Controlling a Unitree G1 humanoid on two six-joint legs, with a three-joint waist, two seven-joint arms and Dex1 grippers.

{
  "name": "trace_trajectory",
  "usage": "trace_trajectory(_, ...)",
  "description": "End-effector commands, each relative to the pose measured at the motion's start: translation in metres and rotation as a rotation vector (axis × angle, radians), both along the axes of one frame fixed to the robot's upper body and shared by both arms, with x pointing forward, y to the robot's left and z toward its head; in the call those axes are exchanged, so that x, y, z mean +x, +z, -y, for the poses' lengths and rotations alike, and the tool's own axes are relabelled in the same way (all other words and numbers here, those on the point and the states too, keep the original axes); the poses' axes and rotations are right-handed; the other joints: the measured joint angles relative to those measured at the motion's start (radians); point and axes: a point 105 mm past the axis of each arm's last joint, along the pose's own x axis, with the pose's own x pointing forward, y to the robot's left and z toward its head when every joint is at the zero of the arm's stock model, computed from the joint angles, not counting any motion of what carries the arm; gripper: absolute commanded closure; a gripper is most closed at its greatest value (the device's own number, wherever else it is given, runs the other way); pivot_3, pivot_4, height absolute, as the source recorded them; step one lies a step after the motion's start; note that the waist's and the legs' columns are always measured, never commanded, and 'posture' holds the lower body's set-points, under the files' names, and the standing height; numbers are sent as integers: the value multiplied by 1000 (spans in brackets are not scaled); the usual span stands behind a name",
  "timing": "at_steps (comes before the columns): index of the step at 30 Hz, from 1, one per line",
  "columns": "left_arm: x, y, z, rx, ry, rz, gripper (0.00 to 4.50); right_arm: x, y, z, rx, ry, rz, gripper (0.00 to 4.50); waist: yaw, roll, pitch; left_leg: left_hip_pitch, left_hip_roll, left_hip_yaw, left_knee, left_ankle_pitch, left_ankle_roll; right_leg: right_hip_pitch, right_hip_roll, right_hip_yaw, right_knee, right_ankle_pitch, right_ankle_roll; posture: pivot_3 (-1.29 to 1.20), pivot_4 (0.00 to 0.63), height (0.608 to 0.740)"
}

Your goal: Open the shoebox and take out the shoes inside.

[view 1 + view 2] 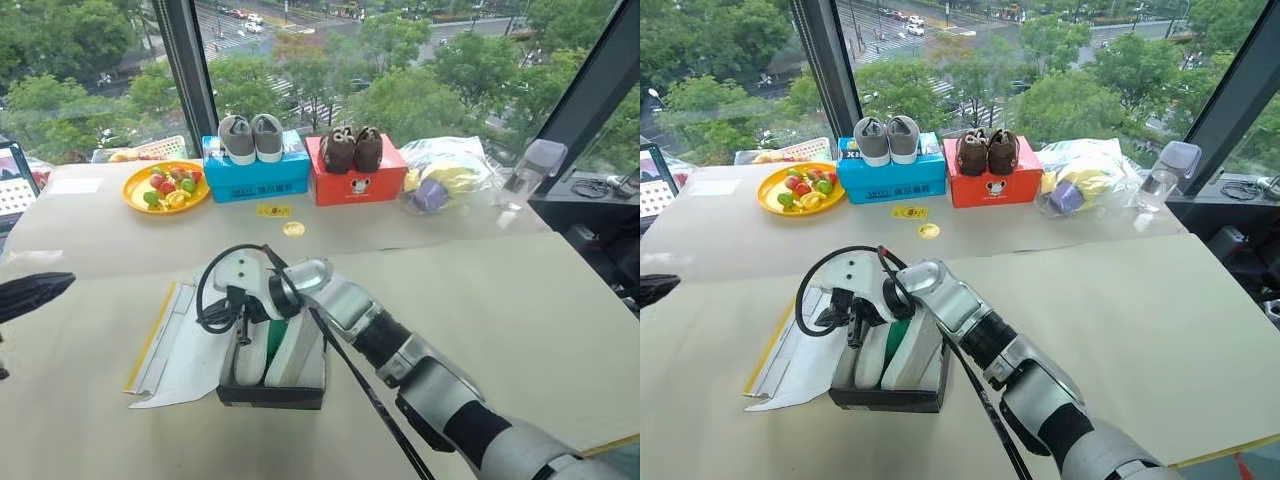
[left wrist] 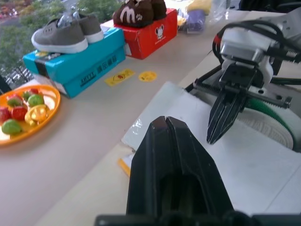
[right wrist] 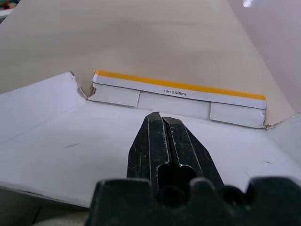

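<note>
The shoebox (image 1: 270, 396) stands open near the table's front, dark-sided. Its lid (image 1: 185, 352) is folded out flat to the left, white inside up, with a yellow edge (image 3: 178, 86). White shoes (image 1: 288, 348) with green trim lie in the box, partly hidden by my right arm. My right gripper (image 1: 243, 338) is shut and holds nothing. It points left and down over the box's left rim and the lid, just beside the shoes (image 2: 269, 123). My left gripper (image 1: 62, 282) is shut and empty, raised at the far left, apart from the box.
At the back stand a blue box (image 1: 255, 178) with grey shoes on top, a red box (image 1: 352, 184) with brown shoes, an orange fruit plate (image 1: 165, 190), a plastic bag (image 1: 450, 172) and a bottle (image 1: 528, 168). Yellow stickers (image 1: 282, 218) lie mid-table.
</note>
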Motion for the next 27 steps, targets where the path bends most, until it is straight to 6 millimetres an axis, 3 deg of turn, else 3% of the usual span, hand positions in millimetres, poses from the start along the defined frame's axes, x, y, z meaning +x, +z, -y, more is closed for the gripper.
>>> trace_trajectory(1, 1, -14, 32, -21, -135, -51, 4490, 4, 46, 13, 155, -50, -31, 4500, 2, 0, 0, 0, 0, 0, 0, 0, 0, 0, 0, 0, 0, 0, 0, 0, 150, 731)
trace_trajectory(4, 3, -26, 47, -37, -198, -91, 4490, 6, 79, 34, 251, -97, -71, 4500, 4, 0, 0, -1, 0, -1, 0, 0, 0, 0, 0, 0, 0, 0, 0, 0, 150, 731)
trace_trajectory(7, 7, -37, 49, -40, -215, -119, 4490, 5, 103, 66, 274, -149, -73, 4500, 5, 0, 0, -1, 0, -1, 0, 0, 0, 0, 0, 0, -1, 0, 0, 0, 150, 731)
trace_trajectory(9, 9, -41, 50, -32, -228, -131, 4490, 1, 103, 84, 230, -180, -58, 4500, 6, -1, 0, -1, 0, -1, -2, 0, 0, -1, 0, 0, -1, 0, 0, 0, 150, 731)
trace_trajectory(13, 10, -45, 59, -27, -284, -154, 4490, -3, 82, 102, 81, -208, 54, 4500, 4, -2, -1, 1, 0, -1, -5, -3, 6, -1, 1, 0, -2, 0, 0, 0, 150, 731)
trace_trajectory(14, 9, -46, 61, -24, -302, -161, 4500, -3, 76, 106, 40, -204, 88, 4063, 4, -2, -1, 1, 0, 0, -6, -3, 6, -1, 1, 0, -2, 0, -1, 0, 150, 731)
trace_trajectory(17, 9, -48, 69, -26, -350, -177, 4500, -5, 71, 114, -36, -157, 167, 3504, 2, -1, 0, 1, -1, 0, -6, -3, 6, -1, 1, 1, -2, 0, 0, 0, 150, 731)
trace_trajectory(25, 8, -50, 78, -6, -422, -206, 4500, -4, 72, 121, -187, 32, 491, 660, 3, -1, 0, 1, 0, 0, -6, -3, 6, -1, 3, 1, -2, -1, 0, 0, 150, 731)
trace_trajectory(27, 8, -50, 78, 0, -429, -209, 4500, -7, 70, 123, -229, 96, 551, 147, 5, -1, 0, 1, 0, 0, -6, -3, 7, -1, 3, 1, -3, -1, 0, 0, 150, 731)
